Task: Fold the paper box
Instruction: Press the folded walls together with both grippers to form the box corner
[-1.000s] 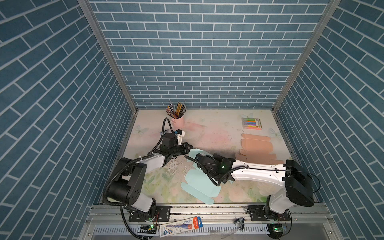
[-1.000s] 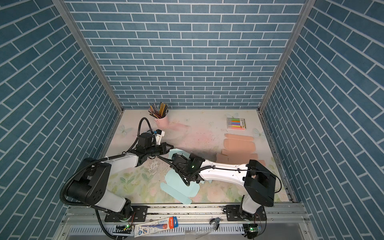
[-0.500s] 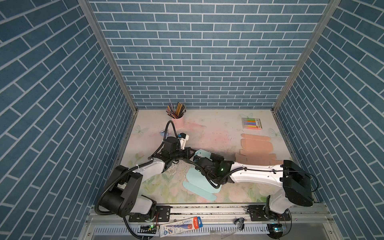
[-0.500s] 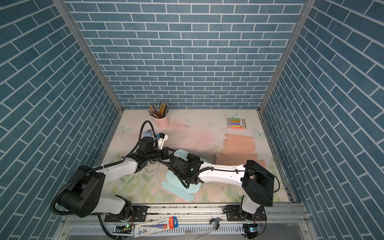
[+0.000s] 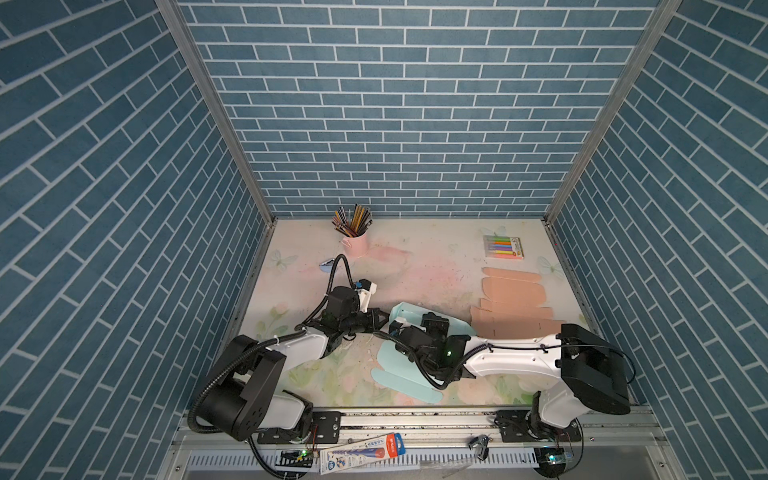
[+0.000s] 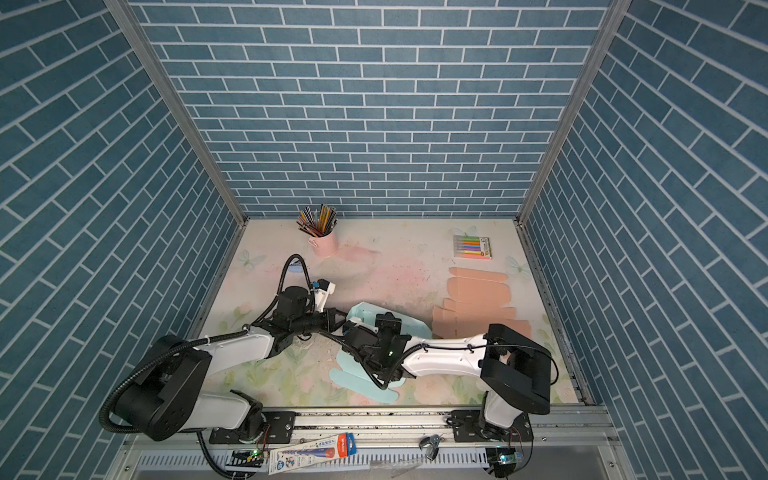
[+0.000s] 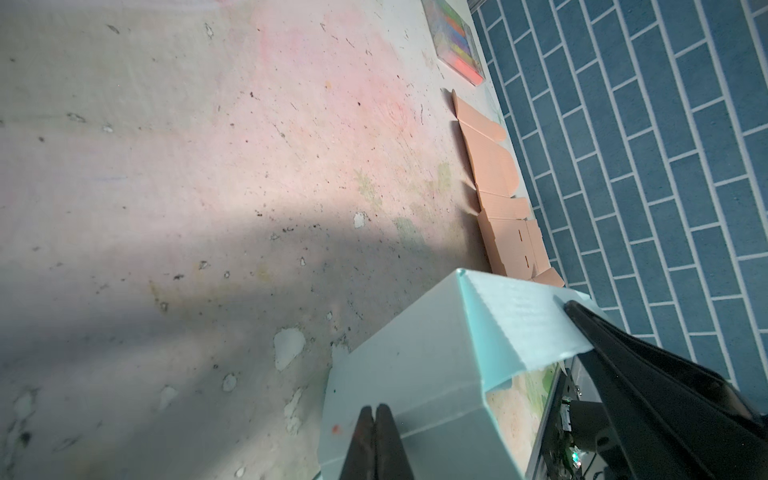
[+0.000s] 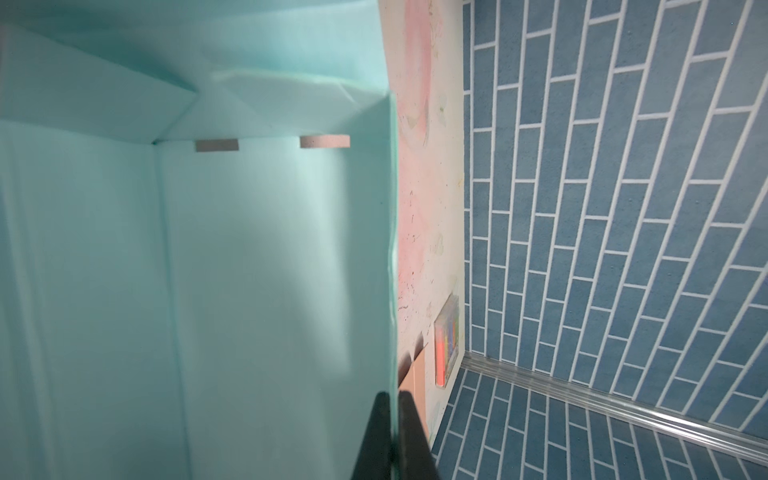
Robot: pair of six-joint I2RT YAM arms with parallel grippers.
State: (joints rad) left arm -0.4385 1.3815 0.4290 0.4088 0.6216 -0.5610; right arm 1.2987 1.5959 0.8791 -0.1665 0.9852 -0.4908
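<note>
Left gripper is pinched shut on nothing, tips right up against the outer wall of the paper box, which sits mid-table just to its right. Right gripper is clamped on the box's upright wall edge, so I'd treat that as my anchor.

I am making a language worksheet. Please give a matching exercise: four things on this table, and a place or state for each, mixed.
1 pencil cup
2 marker pack
3 peach cardboard
4 teal paper box

A unfolded, flat on the right side
B pinched by the right gripper
C back, left of middle
D back right corner

Pairs: 1-C, 2-D, 3-A, 4-B
</note>
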